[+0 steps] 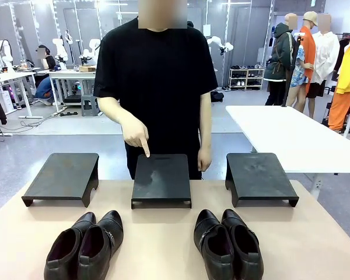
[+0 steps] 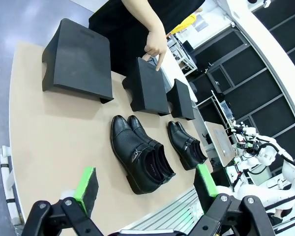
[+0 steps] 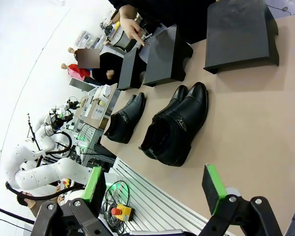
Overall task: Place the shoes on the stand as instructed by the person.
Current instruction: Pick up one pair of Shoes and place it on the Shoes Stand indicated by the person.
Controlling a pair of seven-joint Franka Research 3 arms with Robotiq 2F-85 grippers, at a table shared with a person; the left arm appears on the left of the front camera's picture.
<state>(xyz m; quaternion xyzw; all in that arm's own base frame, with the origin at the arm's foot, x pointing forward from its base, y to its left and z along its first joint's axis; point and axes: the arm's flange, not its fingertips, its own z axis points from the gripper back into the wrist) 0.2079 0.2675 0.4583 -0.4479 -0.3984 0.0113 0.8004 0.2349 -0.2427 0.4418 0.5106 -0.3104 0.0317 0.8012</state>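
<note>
**Near Edge of Surface — Shoes Awaiting Placement**

At the near edge of the surface [image 1: 163,233] lie the shoes: a left pair [image 1: 84,245] and a right pair [image 1: 227,245], toes toward three black stands along the far edge. The person's hand [image 1: 135,135] points a finger at the middle stand [image 1: 161,179] — judged the instruction step, no shoe lifted yet. Above the near edge, the left gripper [image 2: 146,183] and the right gripper [image 3: 154,187] hover spread, holding nothing. The next move likely calls for grasping one pair and clearing the stand's front lip. Bare surface separates pairs from stands.
</note>
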